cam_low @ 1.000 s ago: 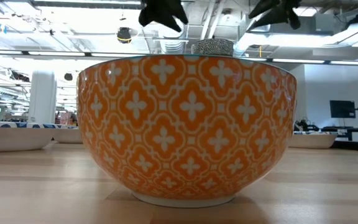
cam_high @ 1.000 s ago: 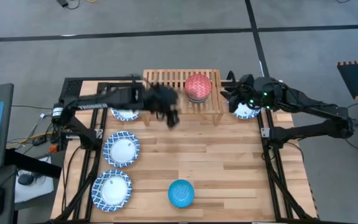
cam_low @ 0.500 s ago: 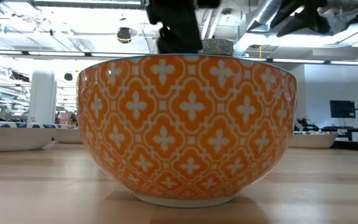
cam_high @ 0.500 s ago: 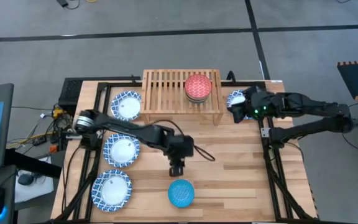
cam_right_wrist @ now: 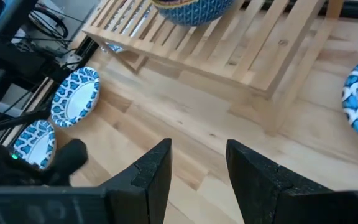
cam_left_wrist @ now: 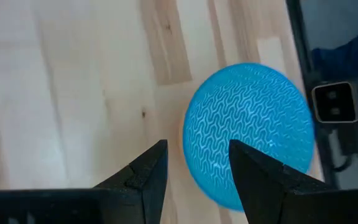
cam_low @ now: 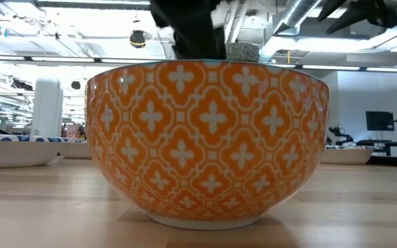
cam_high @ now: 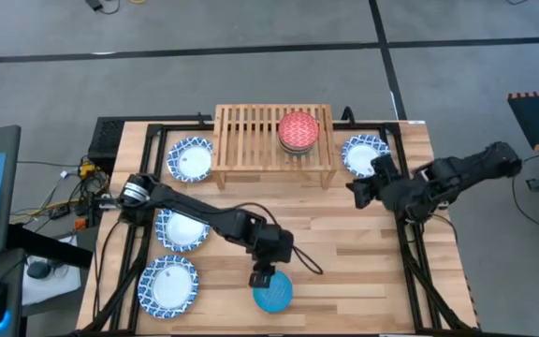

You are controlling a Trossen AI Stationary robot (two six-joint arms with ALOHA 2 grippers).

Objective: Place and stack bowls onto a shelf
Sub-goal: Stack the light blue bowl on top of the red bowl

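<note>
A bowl, bright blue inside (cam_high: pixel 272 291) and orange-patterned outside (cam_low: pixel 209 141), stands upright on the table near the front edge. My left gripper (cam_high: pixel 264 277) is open just above its far rim. In the left wrist view (cam_left_wrist: pixel 197 171) one finger stands over the blue inside (cam_left_wrist: pixel 247 134) and the other outside the rim; I see no touch. A red bowl (cam_high: pixel 298 131) stands on the slats of the light-wood shelf (cam_high: pixel 251 140). My right gripper (cam_high: pixel 356 187) is open and empty, in front of the shelf's right end; it also shows in the right wrist view (cam_right_wrist: pixel 197 165).
Three blue-and-white dishes lie on the table's left side (cam_high: pixel 190 159), (cam_high: pixel 183 227), (cam_high: pixel 168 284), and one lies right of the shelf (cam_high: pixel 363 154). Bare planks (cam_high: pixel 363 253) lie between the shelf and the front edge. Black frame rails run along both sides.
My left gripper has swung from the shelf's front left toward the table's near edge and come down over the blue bowl. My right gripper has drawn back from the far right dish toward the near edge. The bowls and dishes have stayed put.
</note>
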